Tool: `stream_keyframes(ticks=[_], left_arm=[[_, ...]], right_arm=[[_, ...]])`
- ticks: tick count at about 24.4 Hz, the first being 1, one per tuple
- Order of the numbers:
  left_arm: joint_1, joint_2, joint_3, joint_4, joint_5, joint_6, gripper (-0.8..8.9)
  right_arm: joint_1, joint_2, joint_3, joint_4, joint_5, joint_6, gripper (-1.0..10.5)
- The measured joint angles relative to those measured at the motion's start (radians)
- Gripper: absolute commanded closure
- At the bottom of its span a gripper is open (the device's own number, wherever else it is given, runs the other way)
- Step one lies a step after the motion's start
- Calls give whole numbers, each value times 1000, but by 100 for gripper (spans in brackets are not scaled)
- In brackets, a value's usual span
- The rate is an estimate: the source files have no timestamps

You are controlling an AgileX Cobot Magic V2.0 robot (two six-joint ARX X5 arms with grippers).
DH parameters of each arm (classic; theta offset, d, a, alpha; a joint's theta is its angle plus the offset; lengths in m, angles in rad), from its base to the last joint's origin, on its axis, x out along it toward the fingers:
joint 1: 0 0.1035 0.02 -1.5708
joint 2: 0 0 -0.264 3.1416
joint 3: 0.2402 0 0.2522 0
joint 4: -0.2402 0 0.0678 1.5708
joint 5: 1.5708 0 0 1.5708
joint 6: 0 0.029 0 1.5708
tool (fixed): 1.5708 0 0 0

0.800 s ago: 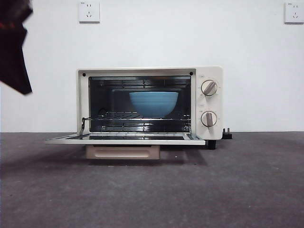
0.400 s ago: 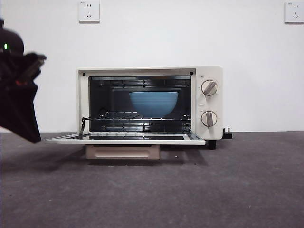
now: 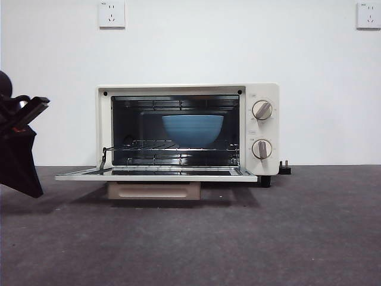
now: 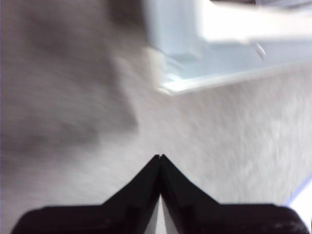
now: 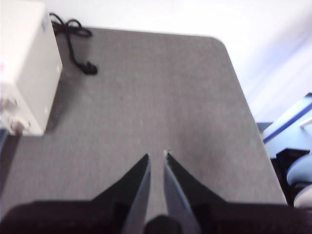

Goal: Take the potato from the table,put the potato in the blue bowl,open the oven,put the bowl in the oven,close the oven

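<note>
Oven [image 3: 187, 128] door down, no lettering legible | blue bowl [image 3: 192, 130] inside | left claw [image 4: 160, 157] together | right claw [image 5: 157, 155] seemingly slightly apart

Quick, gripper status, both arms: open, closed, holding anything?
Left gripper: closed, empty, by the corner of the open oven door.
Right gripper: slightly open, empty, over the bare table.

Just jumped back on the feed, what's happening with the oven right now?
The blue bowl sits on the rack inside the oven, and the oven door hangs open, flat over the table. The left tool, jaws shut and empty, is low by the door's left corner. The right tool waits off to the side above bare table, holding nothing. Closing the door is what remains.
</note>
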Motion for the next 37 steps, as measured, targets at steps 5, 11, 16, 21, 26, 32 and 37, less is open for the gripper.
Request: stream_keyframes(ticks=[5, 11, 16, 21, 26, 32, 37], left_arm=[[45, 0, 0, 76, 32, -79, 820], [60, 3, 0, 99, 35, -139, 820], [58, 43, 1, 132, 87, -183, 820], [44, 71, 1, 206, 109, -256, 820], [30, 71, 2, 236, 113, -307, 820], [-4, 71, 2, 258, 98, -317, 820], [-6, 74, 1, 312, 163, -369, 820]], right_arm=[[-70, -134, -218, 79, -146, -13, 893], [-82, -281, -447, 165, -300, 7, 893], [-85, -300, -531, 148, -331, 31, 892], [-85, -300, -541, 152, -357, 40, 893], [-85, -299, -541, 153, -359, 41, 893], [-85, -299, -541, 156, -362, 52, 893], [-85, -299, -541, 156, -367, 59, 893]])
